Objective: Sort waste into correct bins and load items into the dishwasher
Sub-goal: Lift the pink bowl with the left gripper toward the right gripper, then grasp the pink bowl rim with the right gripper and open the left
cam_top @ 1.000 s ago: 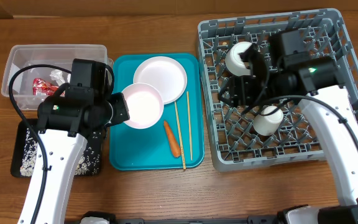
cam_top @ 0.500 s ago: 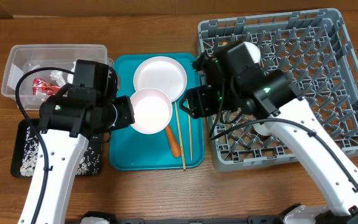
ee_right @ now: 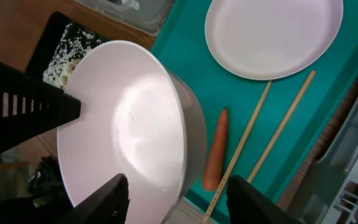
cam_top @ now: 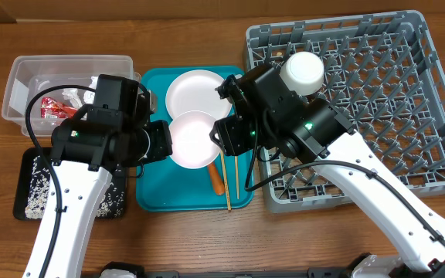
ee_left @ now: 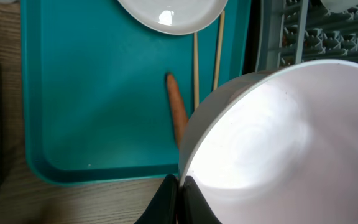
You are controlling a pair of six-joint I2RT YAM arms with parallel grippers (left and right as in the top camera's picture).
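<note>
Right gripper [ee_right: 178,186] has travelled from the dish rack [cam_top: 408,116] to the bowl [cam_top: 193,139], its jaws apart on either side of the rim. Left gripper [ee_left: 179,190] is clamped on the bowl's edge, holding it tilted above the teal tray [cam_top: 153,185], beside the carrot [cam_top: 216,179].

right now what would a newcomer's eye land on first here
The white bowl held over the teal tray, the left fingers pinching its rim while the right fingers stand open around its wall. Then the big grey dish rack on the right, a white dish toward its far left corner.
</note>
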